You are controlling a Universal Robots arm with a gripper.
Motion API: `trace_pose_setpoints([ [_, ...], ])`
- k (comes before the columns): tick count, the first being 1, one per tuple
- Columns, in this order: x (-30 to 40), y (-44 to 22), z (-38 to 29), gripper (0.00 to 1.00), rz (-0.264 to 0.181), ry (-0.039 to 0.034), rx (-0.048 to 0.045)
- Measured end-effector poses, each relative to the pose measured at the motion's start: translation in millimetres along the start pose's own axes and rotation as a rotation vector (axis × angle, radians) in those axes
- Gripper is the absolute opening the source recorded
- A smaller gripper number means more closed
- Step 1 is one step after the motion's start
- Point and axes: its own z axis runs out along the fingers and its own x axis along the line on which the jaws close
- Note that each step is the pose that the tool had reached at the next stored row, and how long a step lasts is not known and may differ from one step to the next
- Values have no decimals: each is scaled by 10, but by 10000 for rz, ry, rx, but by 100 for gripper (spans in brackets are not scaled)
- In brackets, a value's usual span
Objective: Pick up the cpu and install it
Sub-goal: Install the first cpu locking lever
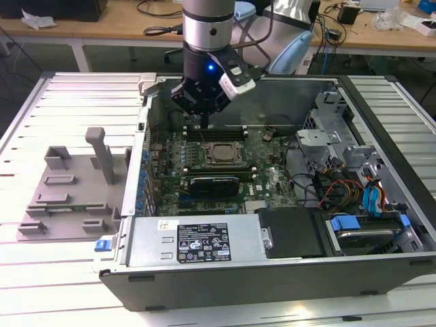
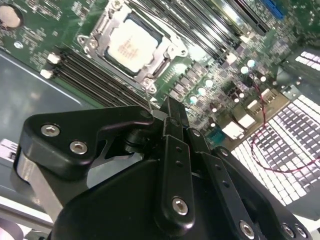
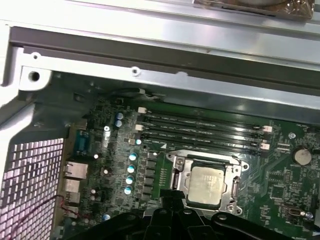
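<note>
The cpu (image 1: 219, 153) lies flat in the motherboard socket, its silver top showing inside the metal frame in both wrist views (image 2: 131, 44) (image 3: 207, 182). My gripper (image 1: 203, 121) hangs above the board, just behind the socket and over the memory slots. Its black fingers (image 2: 172, 117) are pressed together with nothing between them, and the tips (image 3: 172, 197) stand a little off the socket's edge, apart from the chip.
The open computer case (image 1: 231, 160) lies on a slatted white table. A grey plastic holder tray (image 1: 68, 184) sits on the exterior view's left. A power supply (image 1: 197, 242), drive cage (image 1: 327, 129) and cables (image 1: 340, 187) crowd the case. Memory slots (image 3: 200, 127) run beside the socket.
</note>
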Motion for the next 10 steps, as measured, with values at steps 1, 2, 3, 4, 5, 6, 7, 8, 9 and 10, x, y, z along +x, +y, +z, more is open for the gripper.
trace_pose_setpoints([
  [1, 22, 5, 1, 11, 0, 0, -1],
  [2, 66, 26, 5, 11, 3, 0, 0],
  [3, 101, 54, 10, 11, -1, 0, 0],
  [4, 122, 75, 12, 11, 1, 1, -1],
  [5, 142, 98, 15, 11, 3, -1, -1],
  [6, 154, 121, 19, 11, 0, 0, -1],
  [7, 171, 155, 25, 11, 2, 1, 0],
  [8, 187, 189, 44, 11, 1, 0, 0],
  [9, 197, 228, 75, 11, 1, 0, -1],
  [10, 200, 246, 94, 11, 3, -1, -1],
])
